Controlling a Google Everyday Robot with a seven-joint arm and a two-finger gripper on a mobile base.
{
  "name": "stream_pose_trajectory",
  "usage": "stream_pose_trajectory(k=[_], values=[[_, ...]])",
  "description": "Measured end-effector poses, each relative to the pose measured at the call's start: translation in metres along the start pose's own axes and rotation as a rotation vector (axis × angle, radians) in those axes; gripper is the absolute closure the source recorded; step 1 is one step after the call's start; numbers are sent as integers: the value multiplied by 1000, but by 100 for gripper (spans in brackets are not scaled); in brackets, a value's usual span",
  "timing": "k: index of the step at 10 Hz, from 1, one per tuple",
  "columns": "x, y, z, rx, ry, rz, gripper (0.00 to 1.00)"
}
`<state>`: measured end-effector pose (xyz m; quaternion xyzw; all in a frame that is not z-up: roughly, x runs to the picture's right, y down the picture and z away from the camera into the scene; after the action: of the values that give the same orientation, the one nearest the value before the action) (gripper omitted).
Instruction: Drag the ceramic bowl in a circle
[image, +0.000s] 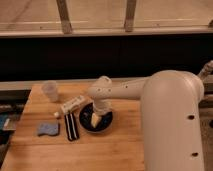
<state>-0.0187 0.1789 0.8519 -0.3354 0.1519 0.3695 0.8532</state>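
The ceramic bowl (90, 123) is round, shallow and glossy black, and sits on the wooden table (75, 150) near its middle. My gripper (96, 118) reaches down from the white arm (150, 95) into the bowl, its pale tip inside the bowl's right half. The arm covers part of the bowl's far rim.
A small translucent whitish cup (51, 91) stands at the table's back left. A white tube (72, 105) lies left of the bowl. A black flat item (71, 126) and a blue sponge (48, 129) lie to the left. The table's right edge is hidden by my arm.
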Motion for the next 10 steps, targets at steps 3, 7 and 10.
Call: stream_pose_trajectory(k=[3, 7, 10], values=[[7, -8, -1, 1, 0, 13, 65], [43, -32, 5, -8, 40, 89, 100], [84, -73, 0, 30, 71, 197, 100]])
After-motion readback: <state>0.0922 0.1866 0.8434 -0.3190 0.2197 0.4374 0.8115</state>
